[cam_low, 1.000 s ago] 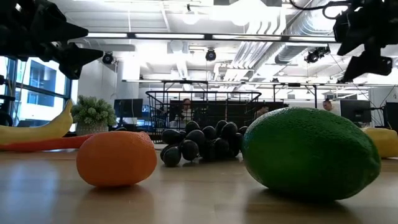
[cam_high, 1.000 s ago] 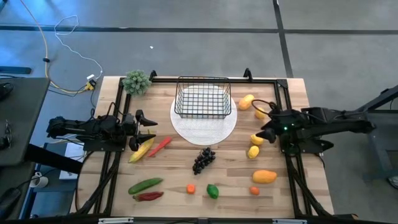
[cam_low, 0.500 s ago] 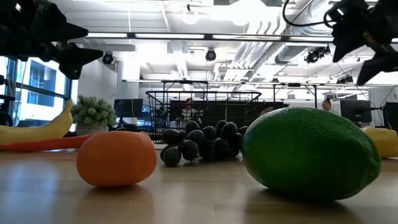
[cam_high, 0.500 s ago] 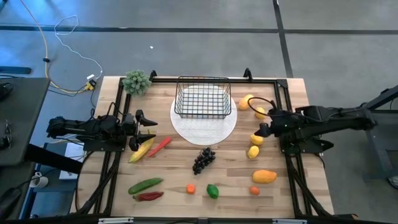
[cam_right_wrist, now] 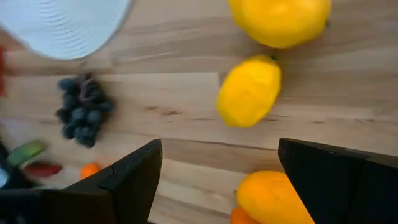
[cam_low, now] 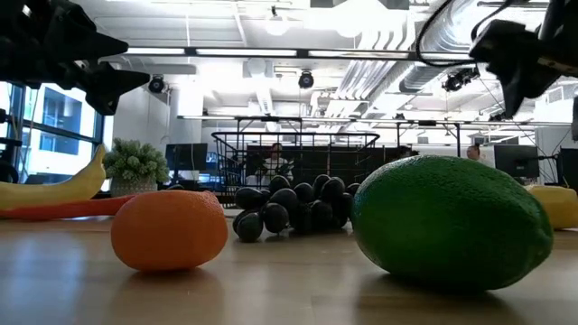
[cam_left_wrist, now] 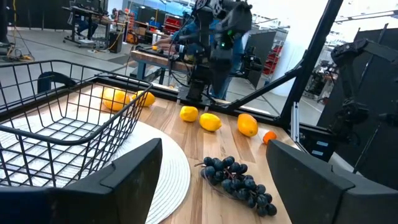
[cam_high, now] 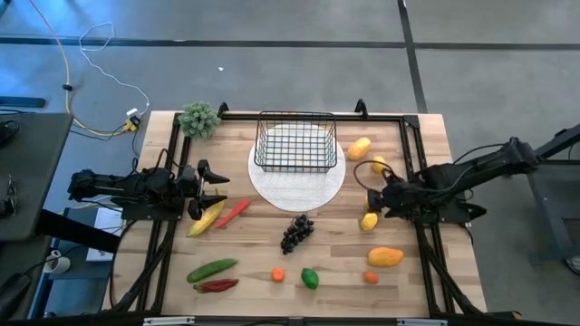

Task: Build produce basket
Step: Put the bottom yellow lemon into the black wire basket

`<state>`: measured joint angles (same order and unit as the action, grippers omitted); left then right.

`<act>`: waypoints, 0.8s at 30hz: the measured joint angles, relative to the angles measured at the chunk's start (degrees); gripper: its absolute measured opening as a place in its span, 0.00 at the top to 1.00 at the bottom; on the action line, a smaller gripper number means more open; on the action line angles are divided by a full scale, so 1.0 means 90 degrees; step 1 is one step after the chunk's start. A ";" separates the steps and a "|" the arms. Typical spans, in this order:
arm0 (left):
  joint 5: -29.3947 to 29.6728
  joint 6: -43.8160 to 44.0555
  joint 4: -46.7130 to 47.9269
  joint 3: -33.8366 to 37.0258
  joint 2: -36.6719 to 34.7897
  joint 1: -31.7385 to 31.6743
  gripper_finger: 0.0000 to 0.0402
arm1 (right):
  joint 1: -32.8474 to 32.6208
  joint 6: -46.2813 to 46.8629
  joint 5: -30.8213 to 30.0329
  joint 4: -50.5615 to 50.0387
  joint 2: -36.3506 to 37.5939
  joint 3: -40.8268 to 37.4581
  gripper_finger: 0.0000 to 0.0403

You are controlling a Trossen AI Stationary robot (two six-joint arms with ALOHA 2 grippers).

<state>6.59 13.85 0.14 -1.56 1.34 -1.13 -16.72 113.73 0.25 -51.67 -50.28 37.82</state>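
The black wire basket (cam_high: 295, 142) stands on a round white plate (cam_high: 299, 186) at the far middle of the table; it also shows in the left wrist view (cam_left_wrist: 62, 124). Produce lies loose on the wood: lemons (cam_high: 360, 148) (cam_high: 369, 220), a mango (cam_high: 385, 257), grapes (cam_high: 296, 232), a banana (cam_high: 206, 218), a cucumber (cam_high: 212, 269), a chilli (cam_high: 216, 285). My right gripper (cam_high: 372, 201) (cam_right_wrist: 217, 180) is open and points down above two lemons (cam_right_wrist: 249, 90) (cam_right_wrist: 280, 18), touching nothing. My left gripper (cam_high: 217, 188) (cam_left_wrist: 214, 186) is open and empty, above the banana at the left.
A spiky leafy bunch (cam_high: 199, 119) stands at the far left corner. A green lime (cam_high: 310, 278) and small oranges (cam_high: 278, 274) (cam_high: 371, 277) lie near the front edge. A black frame (cam_high: 412, 136) runs around the table top. Bare wood lies between grapes and lemons.
My right gripper has moved a little toward the table's left and near edges and has tipped from reaching level to pointing down over the lemons. Its arm has bent behind it, the elbow rising. Nothing on the table has moved.
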 joint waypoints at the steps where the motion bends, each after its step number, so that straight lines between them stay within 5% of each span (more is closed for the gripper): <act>1: 0.0000 -0.0003 0.0000 0.0000 0.0000 0.0000 0.30 | -0.0052 0.0143 0.0001 0.0010 -0.0139 0.0000 0.25; 24: 0.0012 -0.0277 0.0000 0.0000 -0.0002 -0.0002 0.30 | -0.0240 0.1322 -0.0386 0.0632 -0.2446 -0.0007 0.25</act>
<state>6.70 11.35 0.14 -1.56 1.32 -1.15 -18.87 125.63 -3.22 -45.99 -72.29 37.76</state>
